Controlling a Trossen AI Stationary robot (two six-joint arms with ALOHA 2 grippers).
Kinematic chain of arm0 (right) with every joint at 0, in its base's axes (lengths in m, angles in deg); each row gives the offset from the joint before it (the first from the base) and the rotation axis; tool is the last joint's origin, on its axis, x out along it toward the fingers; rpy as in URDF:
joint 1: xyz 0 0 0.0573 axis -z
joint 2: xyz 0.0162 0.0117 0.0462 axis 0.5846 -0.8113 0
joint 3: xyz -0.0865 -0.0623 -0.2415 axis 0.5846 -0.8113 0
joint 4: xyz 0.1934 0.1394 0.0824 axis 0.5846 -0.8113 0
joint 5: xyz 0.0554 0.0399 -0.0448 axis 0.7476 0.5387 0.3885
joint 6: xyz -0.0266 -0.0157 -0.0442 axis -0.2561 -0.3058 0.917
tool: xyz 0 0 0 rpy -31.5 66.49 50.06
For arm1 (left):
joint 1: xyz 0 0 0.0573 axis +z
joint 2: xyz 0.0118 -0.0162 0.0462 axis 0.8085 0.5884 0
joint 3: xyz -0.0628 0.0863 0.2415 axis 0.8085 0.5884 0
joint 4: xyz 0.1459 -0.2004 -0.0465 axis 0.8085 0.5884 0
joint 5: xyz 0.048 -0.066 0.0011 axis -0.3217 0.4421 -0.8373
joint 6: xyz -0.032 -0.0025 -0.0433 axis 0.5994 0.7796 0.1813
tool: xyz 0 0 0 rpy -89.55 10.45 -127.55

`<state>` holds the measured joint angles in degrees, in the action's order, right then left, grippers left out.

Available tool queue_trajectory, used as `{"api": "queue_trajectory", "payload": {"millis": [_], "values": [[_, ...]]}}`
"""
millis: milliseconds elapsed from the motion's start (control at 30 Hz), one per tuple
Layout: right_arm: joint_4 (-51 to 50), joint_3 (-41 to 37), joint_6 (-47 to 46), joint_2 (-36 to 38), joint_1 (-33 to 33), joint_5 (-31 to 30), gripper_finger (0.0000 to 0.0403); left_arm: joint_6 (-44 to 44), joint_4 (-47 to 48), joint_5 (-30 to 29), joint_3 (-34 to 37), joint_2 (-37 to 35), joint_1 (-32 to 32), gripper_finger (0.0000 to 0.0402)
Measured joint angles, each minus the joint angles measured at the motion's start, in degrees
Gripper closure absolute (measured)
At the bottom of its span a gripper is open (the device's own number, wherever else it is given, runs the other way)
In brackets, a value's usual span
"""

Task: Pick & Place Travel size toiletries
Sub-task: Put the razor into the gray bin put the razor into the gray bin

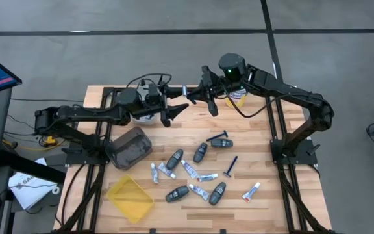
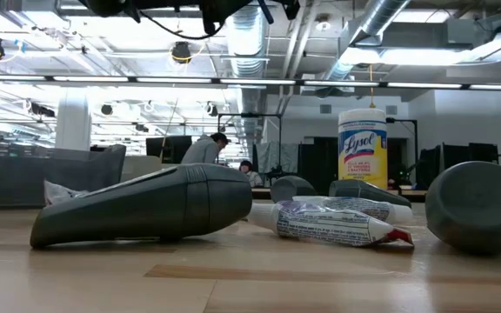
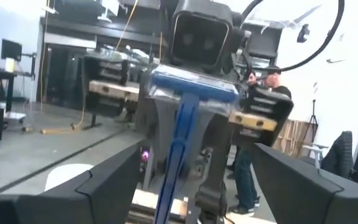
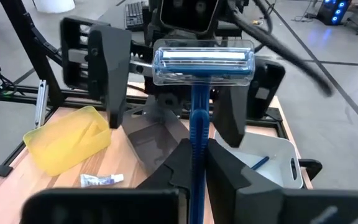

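The right claw (image 4: 194,180) is pinching a blue razor (image 4: 197,81) by its handle above the surface's (image 1: 265,201) far edge (head up), while the left claw (image 1: 174,107) is facing it, fingers spread.

Bright overhead ceiling lights (image 2: 181,52) glare in the low view; left wrist view's blurry, soft shadows on the tabletop (image 1: 265,169).

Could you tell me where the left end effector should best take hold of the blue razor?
Probably the bare upper handle of the razor, coming head-on: the right end effector clamps the lower handle, and the open left end effector faces it.
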<state>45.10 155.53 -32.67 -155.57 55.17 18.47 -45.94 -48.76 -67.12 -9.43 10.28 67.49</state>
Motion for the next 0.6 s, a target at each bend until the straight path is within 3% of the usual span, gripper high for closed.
{"api": "queue_trajectory", "payload": {"millis": [600], "values": [[0.0, 0.0, 0.0, 0.0, -1.1, 0.0, 0.0375, 0.0, -0.2, 1.3, -1.4, 0.0, -0.1, 0.0119]]}}
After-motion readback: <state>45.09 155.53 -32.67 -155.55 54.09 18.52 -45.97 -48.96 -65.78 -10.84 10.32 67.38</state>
